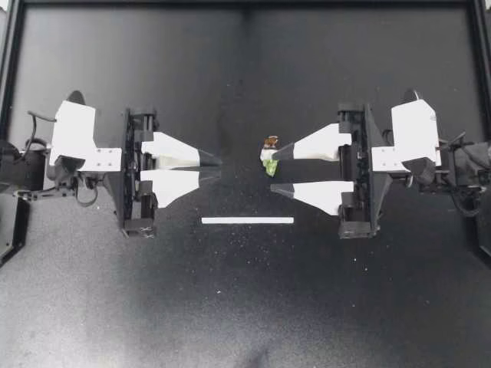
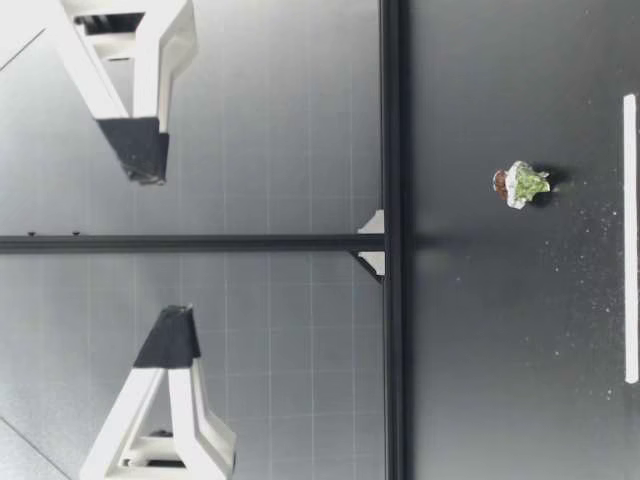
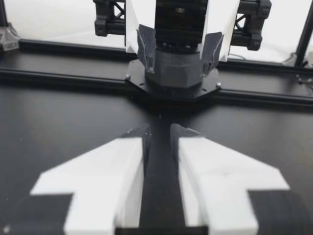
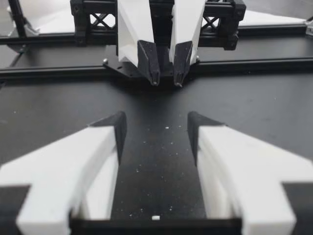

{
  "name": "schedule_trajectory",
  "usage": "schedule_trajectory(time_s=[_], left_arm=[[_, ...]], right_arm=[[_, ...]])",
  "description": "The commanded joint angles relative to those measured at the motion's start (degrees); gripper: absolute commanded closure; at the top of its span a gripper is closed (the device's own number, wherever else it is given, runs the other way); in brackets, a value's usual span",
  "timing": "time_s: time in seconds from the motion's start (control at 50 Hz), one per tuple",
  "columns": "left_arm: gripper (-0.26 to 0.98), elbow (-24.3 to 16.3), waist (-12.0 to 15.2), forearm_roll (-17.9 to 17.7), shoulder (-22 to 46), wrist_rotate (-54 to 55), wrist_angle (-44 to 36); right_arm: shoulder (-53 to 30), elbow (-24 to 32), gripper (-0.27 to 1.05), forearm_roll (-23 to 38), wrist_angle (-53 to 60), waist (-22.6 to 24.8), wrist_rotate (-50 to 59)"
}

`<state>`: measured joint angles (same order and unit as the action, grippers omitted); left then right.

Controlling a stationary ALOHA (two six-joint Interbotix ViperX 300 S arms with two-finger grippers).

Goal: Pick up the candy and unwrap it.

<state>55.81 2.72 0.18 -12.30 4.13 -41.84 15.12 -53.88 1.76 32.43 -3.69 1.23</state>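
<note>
Green candy (image 1: pixel 269 159) sits under one finger of my wide-open right gripper (image 1: pixel 275 170) (left gripper (image 1: pixel 220 168) barely parted, empty); descending here could squash it.

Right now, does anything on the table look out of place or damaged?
The candy lies on the table with its green wrapper crumpled and brown sweet showing at one end, while my left gripper stands barely parted and my right gripper open, clear of it. Pale specks dot the table by the white strip.
</note>
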Motion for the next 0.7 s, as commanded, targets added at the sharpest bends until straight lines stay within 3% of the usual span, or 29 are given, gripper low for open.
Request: schedule_trajectory(time_s=[0.0,0.68], left_arm=[[0.62,-0.5,-0.1,0.1,-1.1,-0.2,-0.7],[0.62,-0.3,-0.1,0.1,-2.1,-0.3,0.0]], right_arm=[[1.7,-0.2,0.28,-0.1,0.9,0.3,0.0],[2.5,-1.5,0.28,-0.6,2.7,0.3,-0.1]])
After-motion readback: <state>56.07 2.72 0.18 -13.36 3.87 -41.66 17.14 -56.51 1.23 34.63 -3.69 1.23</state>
